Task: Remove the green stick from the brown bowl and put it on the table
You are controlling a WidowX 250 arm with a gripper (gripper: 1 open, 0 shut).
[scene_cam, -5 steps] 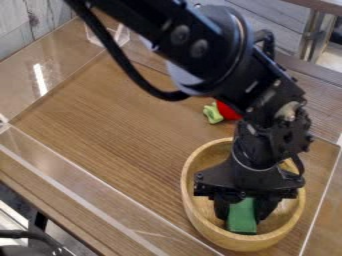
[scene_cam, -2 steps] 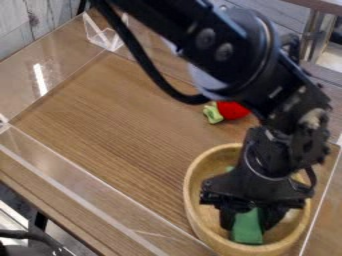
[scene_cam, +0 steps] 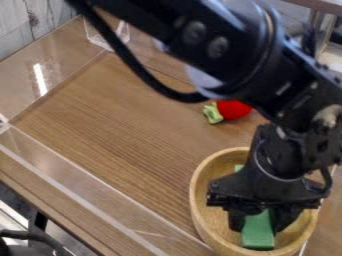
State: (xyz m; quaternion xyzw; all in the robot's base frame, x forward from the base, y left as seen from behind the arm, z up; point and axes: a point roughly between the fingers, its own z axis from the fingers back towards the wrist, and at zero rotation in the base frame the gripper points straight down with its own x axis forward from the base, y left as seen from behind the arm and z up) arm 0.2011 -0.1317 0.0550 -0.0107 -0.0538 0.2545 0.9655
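A: You see the table (scene_cam: 94, 140), then the brown bowl (scene_cam: 214, 180) at the front right?

B: Yes. Gripper (scene_cam: 267, 215) is closed on the green stick (scene_cam: 259, 232), which is inside the bowl, lying roughly flat.

A: So it is the lifting step. Next you must clear the rim, then move over bare wood.

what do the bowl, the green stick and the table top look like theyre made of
The brown bowl looks like pale wood or bamboo, smooth with a matte rim. The green stick, held in the gripper, looks like plain matte plastic or painted wood; I can't tell which. The table shows wood grain with a slight sheen, probably laminate.
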